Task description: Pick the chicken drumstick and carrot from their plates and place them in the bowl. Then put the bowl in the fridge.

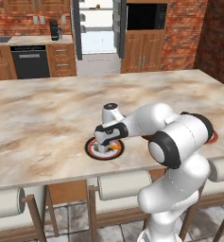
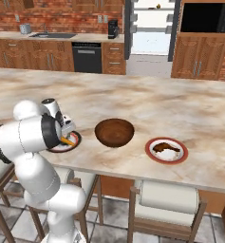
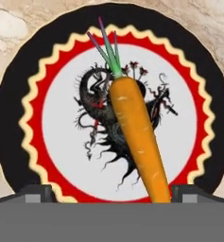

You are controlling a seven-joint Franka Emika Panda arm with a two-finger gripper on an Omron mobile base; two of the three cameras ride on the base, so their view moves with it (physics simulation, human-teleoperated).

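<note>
Carrot (image 3: 137, 142) lies across the dark-banded plate (image 3: 56, 123), its green top over the patterned centre, its narrow tip toward the claw (image 3: 106, 194). The claw hangs straight over that plate with its jaws spread wide, one dark tip on either side of the carrot, gripping nothing. In the right base view the plate (image 2: 72, 144) sits close to the near edge of the table (image 2: 180, 107), largely hidden by the arm, with an orange sliver of carrot (image 2: 66, 140) showing. The brown bowl (image 2: 114, 132) stands just to its right, apart from it, and further right – also near the edge – is the plain plate (image 2: 167, 151) carrying the chicken drumstick (image 2: 162, 146). The far half of the table is bare marble. Beyond it the fridge (image 2: 152, 28) stands open – white inside, with shelves showing. Stools (image 2: 168, 199) line the table's near side.
</note>
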